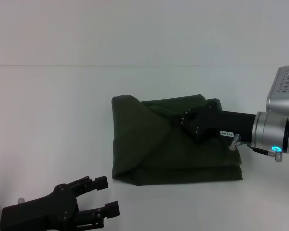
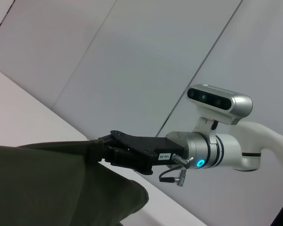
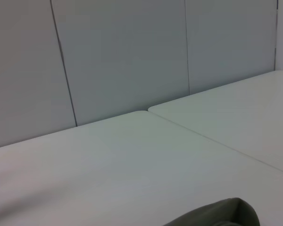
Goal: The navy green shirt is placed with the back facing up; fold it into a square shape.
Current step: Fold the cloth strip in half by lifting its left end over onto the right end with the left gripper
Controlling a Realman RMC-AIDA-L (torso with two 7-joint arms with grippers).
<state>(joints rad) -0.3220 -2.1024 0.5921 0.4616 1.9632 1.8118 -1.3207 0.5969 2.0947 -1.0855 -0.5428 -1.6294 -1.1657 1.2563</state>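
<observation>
Shirt [image 1: 173,149] lies nearly square; your right hand [image 1: 180,119] sits on its 1 o'clock layer, grip unreadable. Lift carelessly and that fold drags open. Left hand [image 1: 108,195], spread, waits at 7 o'clock.

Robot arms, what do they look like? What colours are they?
Both grippers are black with bolted, blocky fingers: the left gripper and the right gripper. The right arm's wrist is a silver cylinder with a glowing blue light, a small white label and a thin cable. A silver camera rides on top.
</observation>
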